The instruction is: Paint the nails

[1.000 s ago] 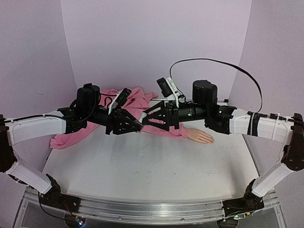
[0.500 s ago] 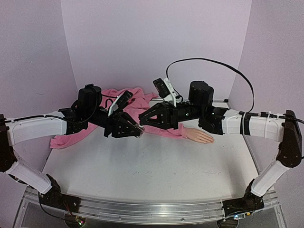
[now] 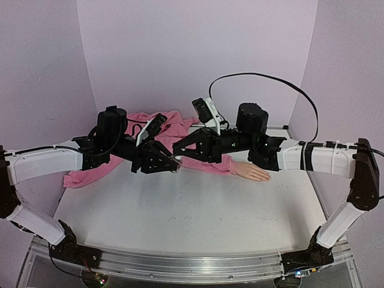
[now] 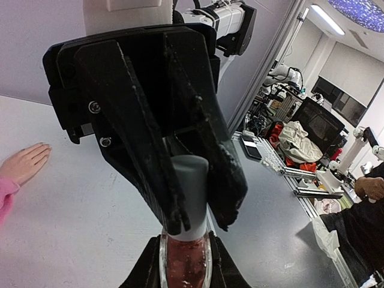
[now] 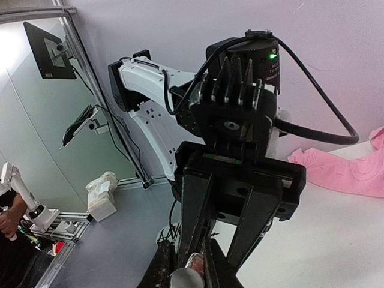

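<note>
Left gripper (image 4: 185, 259) is pinched on the glass body of a small bottle (image 4: 185, 273) filled with reddish-pink liquid. Its two fingers press against either side of the glass at the bottom of the left wrist view. Facing it from the opposite side, the right gripper (image 4: 198, 225) is clamped on the bottle's pale grey cap (image 4: 191, 180), one black finger on each flank, and the cap sits on the bottle neck.

From above, the two arms reach in from the left and right edges of the white table (image 3: 180, 210). Their grippers meet tip to tip over the far middle of the table, right above the pink sleeve (image 3: 180, 123).

The peach mannequin hand (image 3: 252, 172) lies flat on the table towards the far right corner, to the right of both grippers and apart from them. Its fingers point at the right edge, and it seems to rest palm down. The nails (image 4: 42, 149) are at those fingertips, too small to show whether they carry any colour.

The sleeve runs from the wrist leftward along the far edge, passes under the arms, bunches up behind them and trails off towards the middle of the left edge.
</note>
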Controlling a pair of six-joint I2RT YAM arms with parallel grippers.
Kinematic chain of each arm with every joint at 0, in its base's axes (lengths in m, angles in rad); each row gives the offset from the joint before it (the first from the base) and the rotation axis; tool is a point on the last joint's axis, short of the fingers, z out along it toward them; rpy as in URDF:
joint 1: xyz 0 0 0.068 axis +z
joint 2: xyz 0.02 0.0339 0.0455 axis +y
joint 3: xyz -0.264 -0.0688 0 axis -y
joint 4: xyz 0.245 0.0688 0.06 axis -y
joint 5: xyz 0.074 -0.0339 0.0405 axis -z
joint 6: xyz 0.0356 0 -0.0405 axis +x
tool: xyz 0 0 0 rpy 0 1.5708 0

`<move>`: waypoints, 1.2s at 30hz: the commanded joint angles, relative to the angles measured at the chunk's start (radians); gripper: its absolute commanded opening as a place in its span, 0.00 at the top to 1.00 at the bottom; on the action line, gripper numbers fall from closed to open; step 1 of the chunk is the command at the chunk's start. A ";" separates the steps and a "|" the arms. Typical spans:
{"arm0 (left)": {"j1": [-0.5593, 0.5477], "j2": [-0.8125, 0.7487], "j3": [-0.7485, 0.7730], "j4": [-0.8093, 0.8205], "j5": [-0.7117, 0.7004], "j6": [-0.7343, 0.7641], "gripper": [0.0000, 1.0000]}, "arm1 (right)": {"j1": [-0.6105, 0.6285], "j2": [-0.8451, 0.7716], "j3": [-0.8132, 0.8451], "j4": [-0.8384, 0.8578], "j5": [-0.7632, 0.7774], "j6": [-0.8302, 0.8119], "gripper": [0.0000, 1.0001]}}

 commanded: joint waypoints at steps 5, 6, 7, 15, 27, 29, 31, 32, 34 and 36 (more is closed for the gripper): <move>0.039 -0.108 -0.021 0.088 -0.252 0.009 1.00 | 0.073 -0.018 -0.046 0.060 0.225 0.021 1.00; 0.044 -0.123 -0.034 0.092 -0.315 0.015 1.00 | 0.090 -0.017 -0.060 0.062 0.319 0.037 1.00; 0.045 -0.141 -0.050 0.094 -0.383 0.032 1.00 | 0.110 -0.009 -0.067 0.061 0.401 0.057 1.00; 0.045 -0.240 -0.157 0.094 -0.922 0.143 1.00 | 0.435 0.135 0.132 -0.190 1.371 0.305 1.00; 0.040 -0.231 -0.155 0.080 -0.955 0.152 1.00 | 0.472 0.078 0.255 -0.257 1.430 0.123 0.55; 0.040 -0.221 -0.148 0.073 -0.930 0.149 1.00 | 0.422 0.011 0.218 -0.261 1.331 0.086 0.38; 0.040 -0.210 -0.139 0.067 -0.889 0.140 1.00 | 0.357 -0.061 0.166 -0.267 1.236 0.043 0.22; 0.040 -0.205 -0.133 0.065 -0.865 0.135 1.00 | 0.319 -0.090 0.145 -0.280 1.174 0.031 0.16; 0.040 -0.189 -0.121 0.064 -0.791 0.126 1.00 | 0.220 -0.141 0.106 -0.310 1.019 0.022 0.09; 0.040 -0.168 -0.103 0.063 -0.688 0.119 1.00 | 0.121 -0.177 0.064 -0.318 0.843 0.017 0.06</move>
